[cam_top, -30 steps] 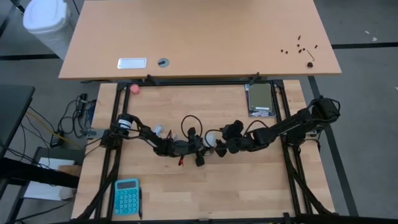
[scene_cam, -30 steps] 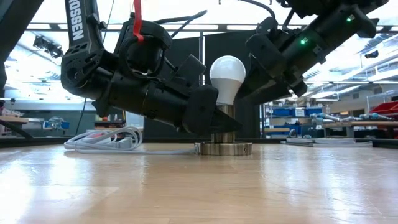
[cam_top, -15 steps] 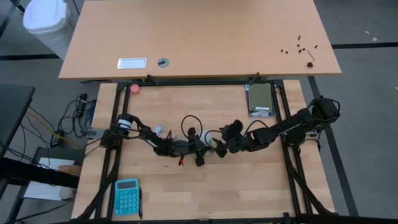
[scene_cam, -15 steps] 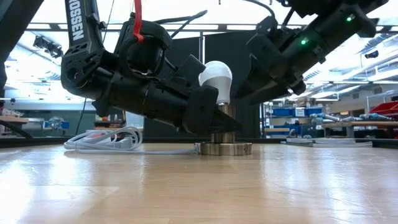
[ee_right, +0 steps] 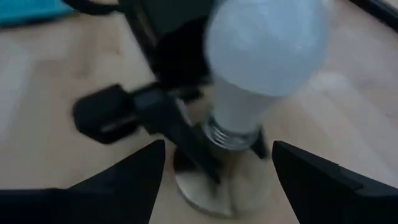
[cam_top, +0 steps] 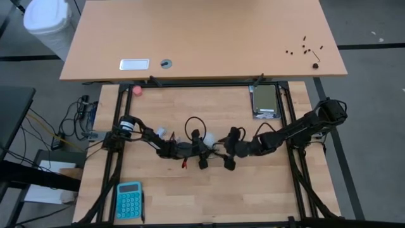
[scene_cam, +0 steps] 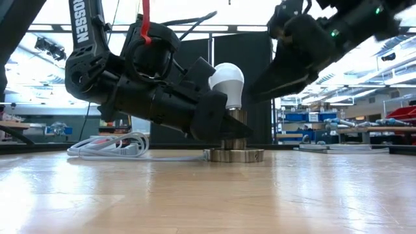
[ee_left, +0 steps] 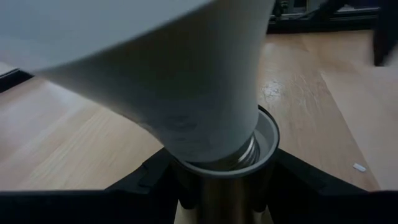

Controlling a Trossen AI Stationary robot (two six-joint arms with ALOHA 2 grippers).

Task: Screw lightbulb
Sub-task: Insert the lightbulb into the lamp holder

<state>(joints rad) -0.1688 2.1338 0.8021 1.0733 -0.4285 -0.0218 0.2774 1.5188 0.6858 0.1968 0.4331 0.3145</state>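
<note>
Two dark tools at work near the middle of the pale wooden table [cam_top: 266, 196]. Left tool [scene_cam: 224, 127] clamped low around the short metallic socket post [ee_left: 221, 196], dark fingers [ee_left: 146, 180] flanking it on both sides, narrowly set and gripping. Right tool [ee_right: 217, 180] spread wide, fingers [ee_right: 134, 174] apart and touching nothing, just beside and above the small white frosted lightbulb [scene_cam: 225, 83]. Lightbulb seated with its silvery screw base [ee_right: 231, 134] in the socket, globe leaning off upright. Round metallic base disc [scene_cam: 234, 155] flat on the table beneath. White coiled cord [scene_cam: 107, 147] lying behind. Farther off, small pink ball [cam_top: 137, 90] at the table's far edge and turquoise calculator [cam_top: 128, 199] at the near left corner.
</note>
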